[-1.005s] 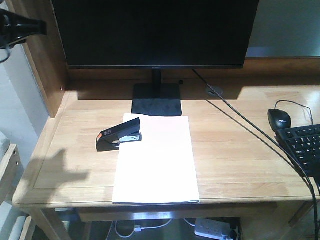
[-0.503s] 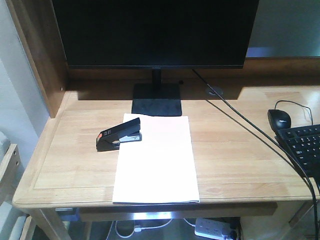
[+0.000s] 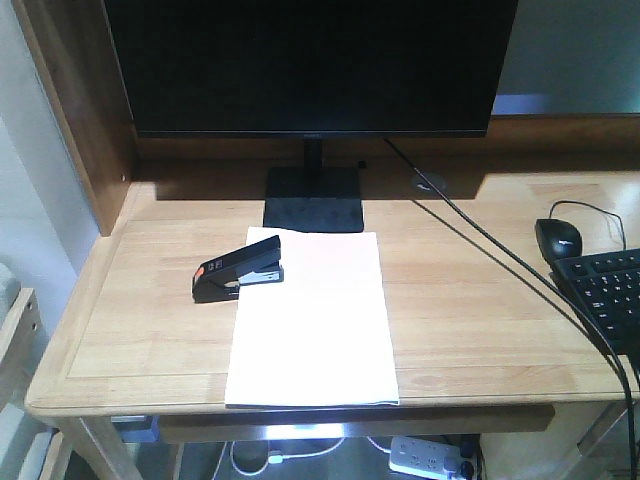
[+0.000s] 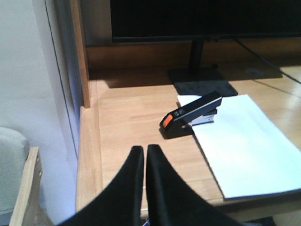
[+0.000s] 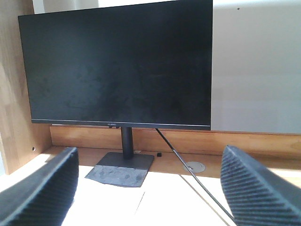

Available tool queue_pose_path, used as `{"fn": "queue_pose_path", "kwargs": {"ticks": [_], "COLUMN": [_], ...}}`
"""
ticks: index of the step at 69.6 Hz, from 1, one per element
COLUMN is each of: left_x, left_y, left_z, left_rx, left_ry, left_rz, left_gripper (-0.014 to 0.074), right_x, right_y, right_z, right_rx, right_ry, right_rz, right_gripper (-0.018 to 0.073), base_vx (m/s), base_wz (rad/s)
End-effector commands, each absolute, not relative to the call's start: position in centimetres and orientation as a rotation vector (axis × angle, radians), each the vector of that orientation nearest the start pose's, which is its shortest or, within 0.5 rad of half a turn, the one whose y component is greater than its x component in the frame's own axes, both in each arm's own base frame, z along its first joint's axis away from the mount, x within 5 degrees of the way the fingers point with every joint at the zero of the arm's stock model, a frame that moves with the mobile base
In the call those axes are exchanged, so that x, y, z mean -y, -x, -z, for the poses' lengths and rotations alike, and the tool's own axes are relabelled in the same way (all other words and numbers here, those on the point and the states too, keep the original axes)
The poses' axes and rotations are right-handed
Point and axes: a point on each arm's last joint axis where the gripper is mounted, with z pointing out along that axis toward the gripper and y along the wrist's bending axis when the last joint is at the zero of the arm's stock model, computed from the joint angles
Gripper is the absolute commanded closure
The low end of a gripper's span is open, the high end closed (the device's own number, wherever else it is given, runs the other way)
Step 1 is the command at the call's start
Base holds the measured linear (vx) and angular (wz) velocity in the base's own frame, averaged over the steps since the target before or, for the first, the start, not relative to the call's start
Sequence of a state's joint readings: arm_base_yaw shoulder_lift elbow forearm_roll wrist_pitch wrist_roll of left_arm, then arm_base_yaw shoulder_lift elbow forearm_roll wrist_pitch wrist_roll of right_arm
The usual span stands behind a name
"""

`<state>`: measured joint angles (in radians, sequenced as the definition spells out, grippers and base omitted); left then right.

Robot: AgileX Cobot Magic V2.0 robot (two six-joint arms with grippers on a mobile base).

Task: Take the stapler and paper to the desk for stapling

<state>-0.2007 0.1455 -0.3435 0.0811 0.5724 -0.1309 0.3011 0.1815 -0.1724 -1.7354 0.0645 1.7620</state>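
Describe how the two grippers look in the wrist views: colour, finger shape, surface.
The left gripper has smooth, glossy black fingers that taper to narrow tips. The right gripper has broad, rounded black fingers, their pads covered in fine diagonal ridges. No cables or markings show on either.

Paper (image 3: 312,318) lies on the counter (image 3: 470,300), reaching its near edge. Stapler (image 3: 239,269) sits at the paper's far-left corner, overlapping it. Monitor (image 3: 310,65) stands behind the paper. Mouse (image 3: 558,237) and keyboard (image 3: 610,292) occupy the right side.
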Motion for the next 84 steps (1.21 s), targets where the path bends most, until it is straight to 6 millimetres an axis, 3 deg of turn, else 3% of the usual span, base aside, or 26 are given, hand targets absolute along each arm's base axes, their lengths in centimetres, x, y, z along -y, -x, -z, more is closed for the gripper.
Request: {"fn": "queue_pose_path", "kwargs": {"ticks": [1,84], "left_x": [0.45,0.37], "left_y": [-4.86,-4.86], "left_z": [-27.91,-27.88], "left_rx": [-1.788,-1.791], "left_ry": [-0.130,-0.137], "left_rz": [0.104,0.085], "left_gripper": [0.0603,0.0603], "right_x": [-1.33,-1.25], "right_y": [-6.71,-6.72], "right_z": [-27.09,-27.11], "right_rx": [-1.448,-1.445], "right_ry": [0.189,0.191], "right_rz": [-0.151,-0.133], "right_gripper": [-0.0018,-0.0018], "base_vx": [0.00,0.00], "base_wz": [0.00,0.00]}}
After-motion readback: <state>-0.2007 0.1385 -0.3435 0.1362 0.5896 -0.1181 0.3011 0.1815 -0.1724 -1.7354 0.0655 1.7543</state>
